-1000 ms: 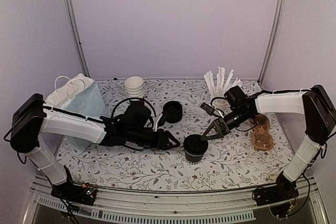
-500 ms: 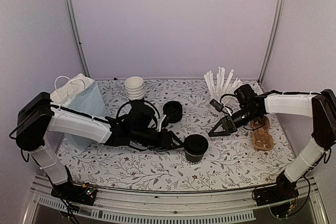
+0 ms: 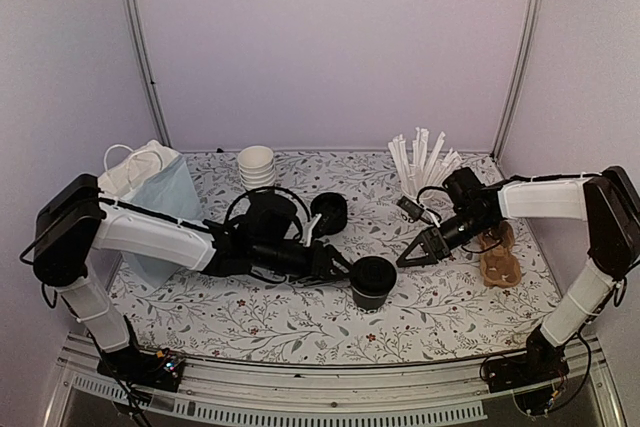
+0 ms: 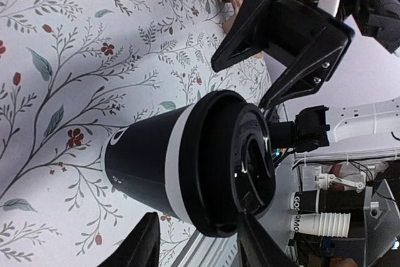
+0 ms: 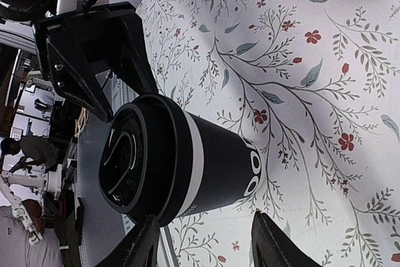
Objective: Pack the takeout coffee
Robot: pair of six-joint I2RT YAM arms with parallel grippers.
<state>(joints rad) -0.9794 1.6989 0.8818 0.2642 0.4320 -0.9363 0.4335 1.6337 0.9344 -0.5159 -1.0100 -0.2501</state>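
Upright and lidded, the cup (image 3: 372, 282) stands on the table (image 3: 250, 322). The left gripper (image 3: 342, 267) is at its side, perhaps touching, and the right gripper (image 3: 404, 260) is near, both with jaws apart. An off-centre squeeze could tip it or pop the lid (image 4: 250, 167).

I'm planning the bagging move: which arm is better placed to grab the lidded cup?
Likely left: the left fingers stand open right beside the cup, and the bag is on that side; the right fingers hang farther off.

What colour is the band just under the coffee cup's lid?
White, between the black lid and the black cup; clearest in the left wrist view.
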